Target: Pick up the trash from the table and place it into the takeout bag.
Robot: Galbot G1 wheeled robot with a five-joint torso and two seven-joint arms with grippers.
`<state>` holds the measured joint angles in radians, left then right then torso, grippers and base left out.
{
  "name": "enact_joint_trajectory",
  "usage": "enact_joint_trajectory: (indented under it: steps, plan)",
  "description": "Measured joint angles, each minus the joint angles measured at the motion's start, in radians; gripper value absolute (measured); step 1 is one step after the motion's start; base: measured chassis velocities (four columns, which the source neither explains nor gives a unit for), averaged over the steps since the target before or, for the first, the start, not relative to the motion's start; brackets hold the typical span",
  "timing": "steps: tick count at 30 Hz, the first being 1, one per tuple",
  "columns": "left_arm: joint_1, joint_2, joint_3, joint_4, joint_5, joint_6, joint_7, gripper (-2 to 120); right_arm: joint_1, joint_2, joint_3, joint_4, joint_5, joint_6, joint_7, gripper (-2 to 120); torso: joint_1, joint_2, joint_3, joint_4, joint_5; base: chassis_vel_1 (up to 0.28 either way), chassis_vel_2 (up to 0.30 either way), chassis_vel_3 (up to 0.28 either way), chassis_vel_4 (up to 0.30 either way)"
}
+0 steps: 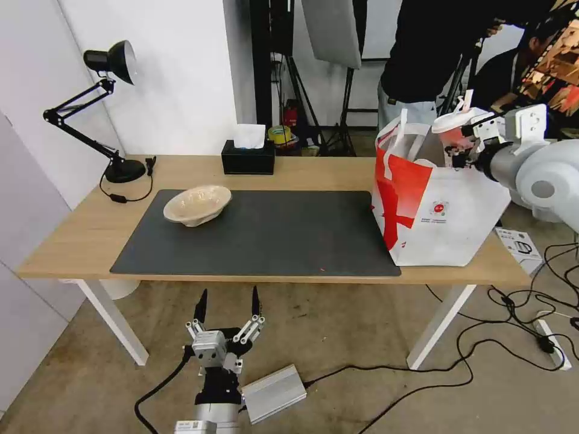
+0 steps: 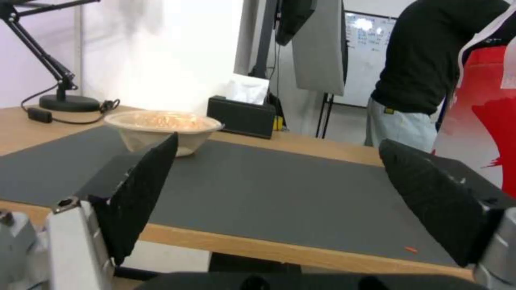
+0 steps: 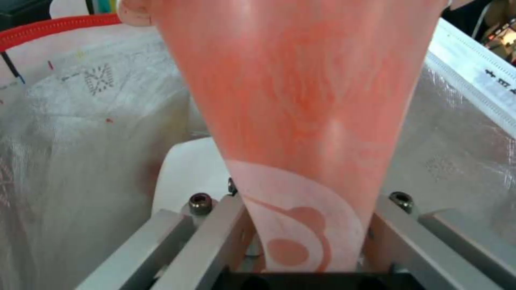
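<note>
Head view: the right claw [image 1: 459, 147] grips the red drink cup with white lid [image 1: 452, 129] just above the open mouth of the large white takeout bag with a red side panel [image 1: 437, 202] — silver lining below. Left claw [image 1: 228, 310] hangs wide before the light-wood tabletop [image 1: 72, 235], well apart from the shallow beige pulp bowl [image 1: 197, 204].

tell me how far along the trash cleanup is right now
Done: a white bowl seems to lie inside the takeout bag. In hand: the right gripper holds the red drink cup over the bag's open top. Left: the beige pulp bowl sits on the table; the left gripper hangs open in front of the table edge.
</note>
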<state>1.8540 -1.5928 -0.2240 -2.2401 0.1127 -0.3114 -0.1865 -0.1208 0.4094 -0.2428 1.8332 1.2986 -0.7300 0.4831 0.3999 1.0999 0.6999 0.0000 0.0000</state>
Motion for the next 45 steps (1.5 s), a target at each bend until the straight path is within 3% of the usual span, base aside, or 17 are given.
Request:
enact_joint_trajectory:
  steps: [5,22,45]
  plan:
    - [-0.001,0.0,0.0,0.0,0.0,0.0,0.0,100,0.054,0.01,-0.055,-0.021,0.038,0.003,0.022,7,0.0,0.0,0.0,0.0001,0.0,0.0,0.0,0.0,0.0]
    - [-0.003,0.0,0.0,0.0,-0.002,0.0,0.0,100,0.045,-0.013,-0.075,-0.014,0.07,0.005,0.022,8,0.0,0.0,0.0,-0.0001,-0.0001,0.0,0.0,0.0,0.0]
    - [-0.001,0.0,0.0,-0.011,0.007,0.001,-0.002,100,0.052,-0.054,-0.099,0.023,0.077,0.006,0.009,90,0.0,0.0,0.0,0.0,0.0,0.0,0.0,0.0,0.0]
